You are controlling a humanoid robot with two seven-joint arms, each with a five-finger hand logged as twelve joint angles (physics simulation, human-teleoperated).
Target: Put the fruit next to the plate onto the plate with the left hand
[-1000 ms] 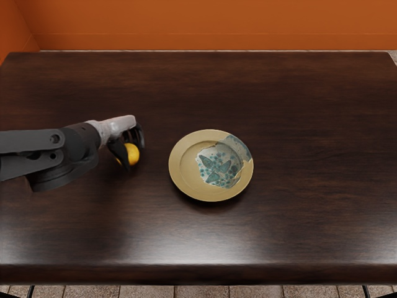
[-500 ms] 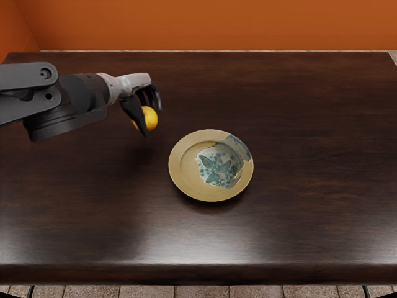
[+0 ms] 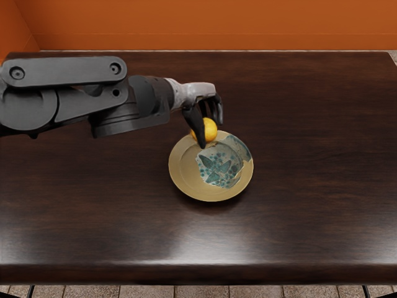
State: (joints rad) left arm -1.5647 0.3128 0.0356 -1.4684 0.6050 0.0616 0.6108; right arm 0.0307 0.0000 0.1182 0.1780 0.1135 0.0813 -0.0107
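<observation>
Head view: my left arm comes in from the left edge, above the dark wooden counter (image 3: 310,105).
Hand: my left hand (image 3: 202,109) is clenched downward around the fruit (image 3: 209,129), grasping it.
Fruit: small, round, yellow-orange; held over the far left rim of the plate (image 3: 183,171); I cannot tell whether it touches.
Plate: round, tan rim, blue-green pattern in the middle; sits near the counter's centre.
Backdrop: orange wall (image 3: 217,25) behind the counter.
</observation>
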